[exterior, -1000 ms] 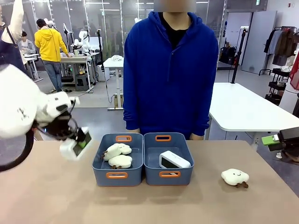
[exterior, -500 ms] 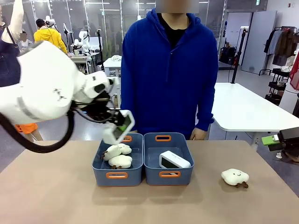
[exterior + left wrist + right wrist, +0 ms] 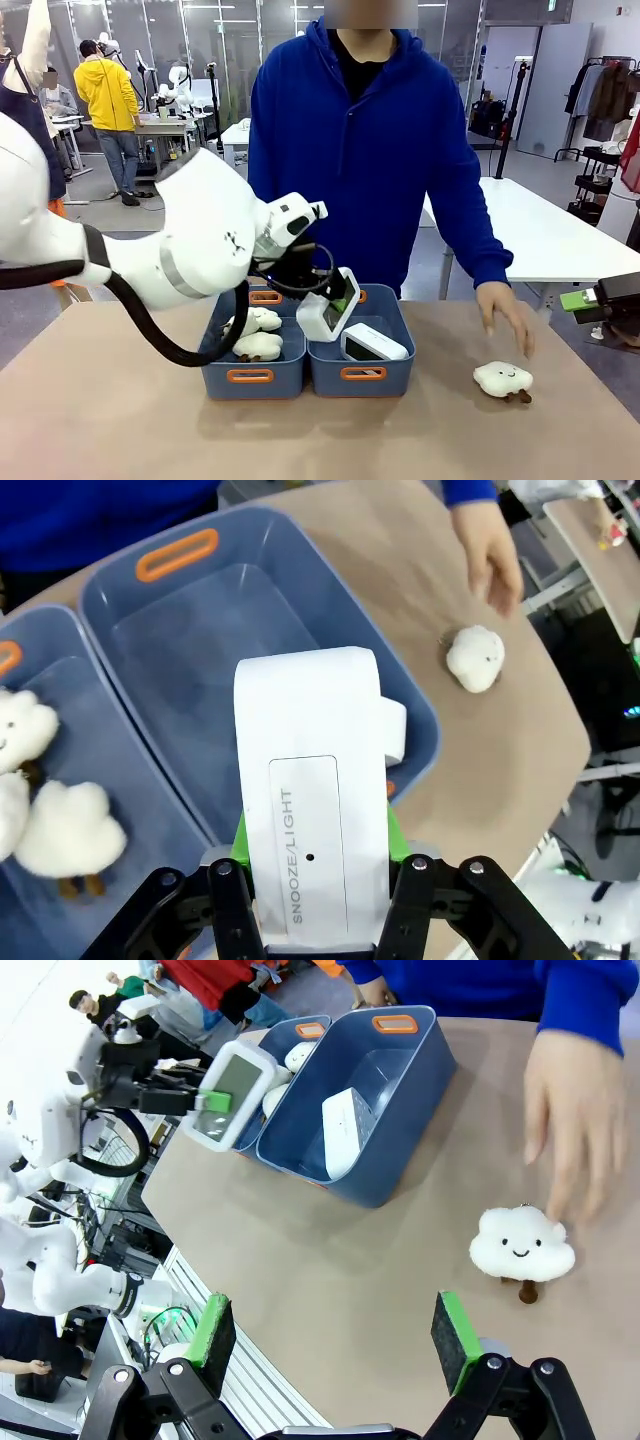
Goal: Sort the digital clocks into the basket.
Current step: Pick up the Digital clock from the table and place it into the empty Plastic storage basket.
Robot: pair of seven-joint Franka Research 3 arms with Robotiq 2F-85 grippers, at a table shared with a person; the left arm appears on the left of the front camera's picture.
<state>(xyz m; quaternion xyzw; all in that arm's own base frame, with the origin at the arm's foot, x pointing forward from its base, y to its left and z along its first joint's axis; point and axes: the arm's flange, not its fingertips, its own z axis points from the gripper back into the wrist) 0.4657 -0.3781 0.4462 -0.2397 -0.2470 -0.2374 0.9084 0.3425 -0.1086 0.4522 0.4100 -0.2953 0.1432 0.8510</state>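
The left arm reaches across, its left gripper (image 3: 335, 303) clamping a digital clock (image 3: 327, 313) above the basket (image 3: 388, 372), hiding part of a second clock (image 3: 373, 343) inside. The right gripper (image 3: 325, 1335) hangs with fingers wide.

"SNOOZE/LIGHT" is printed along the top panel of the white plastic rounded-rectangular digital clock (image 3: 315, 810) above the blue-grey rectangular plastic basket (image 3: 160, 610). Its display digits look too blurred to read.

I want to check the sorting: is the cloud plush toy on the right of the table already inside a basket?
No, the cloud plush toy lies on the bare table, apart from both baskets.
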